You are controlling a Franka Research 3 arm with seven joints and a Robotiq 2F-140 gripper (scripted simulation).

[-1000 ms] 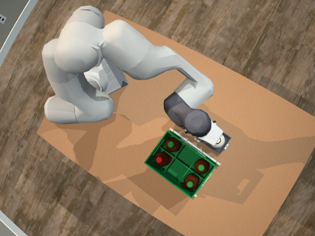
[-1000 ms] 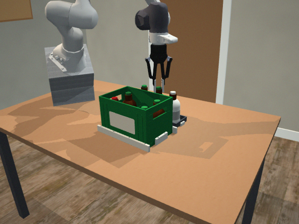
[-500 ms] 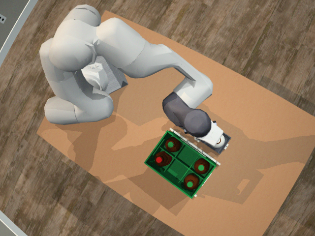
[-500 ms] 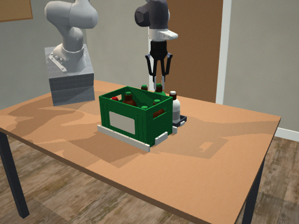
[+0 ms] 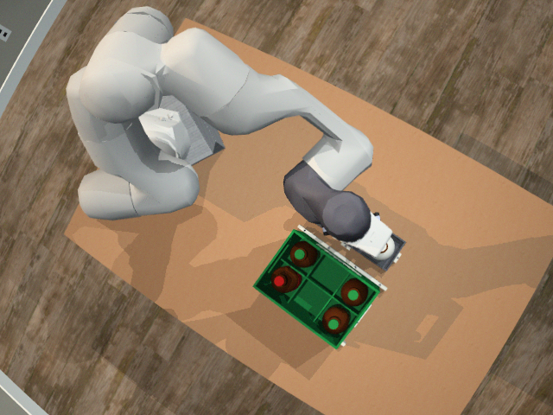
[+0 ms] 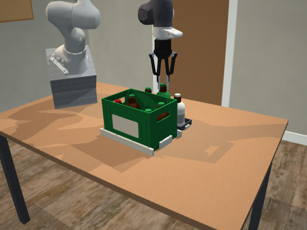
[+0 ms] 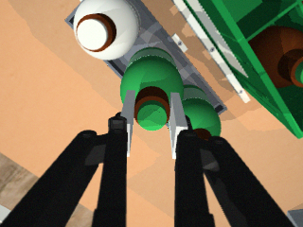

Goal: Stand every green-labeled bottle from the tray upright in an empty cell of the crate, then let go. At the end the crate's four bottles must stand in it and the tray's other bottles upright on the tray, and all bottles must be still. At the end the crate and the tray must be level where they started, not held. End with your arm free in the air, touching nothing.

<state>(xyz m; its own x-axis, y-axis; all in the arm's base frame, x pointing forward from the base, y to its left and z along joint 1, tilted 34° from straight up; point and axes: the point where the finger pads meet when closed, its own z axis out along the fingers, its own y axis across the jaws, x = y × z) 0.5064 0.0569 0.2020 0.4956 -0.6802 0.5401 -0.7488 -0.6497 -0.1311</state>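
Observation:
My gripper [image 6: 162, 81] [image 7: 151, 104] is shut on the neck of a green-labeled bottle [image 6: 163, 94] [image 7: 151, 71] and holds it upright over the dark grey tray [image 6: 187, 122] [image 7: 214, 102] [image 5: 398, 246], just behind the green crate [image 5: 296, 315] [image 6: 109, 119] [image 7: 222, 19]. A second green-labeled bottle [image 7: 204, 115] [image 6: 147, 88] stands on the tray next to it. A white-labeled bottle [image 5: 384, 248] [image 6: 180, 109] [image 7: 101, 28] stands at the tray's other end. In the top view the wrist hides my fingers and both green-labeled bottles.
The crate holds three green-capped brown bottles [image 5: 299, 253] [image 5: 352, 295] [image 5: 333, 324] and one red-capped brown bottle [image 5: 279, 281]. Its two middle cells [image 5: 329, 272] [image 5: 312, 296] are empty. White rails [image 6: 126, 142] border the crate. The robot base [image 6: 71, 81] stands at the table's far left.

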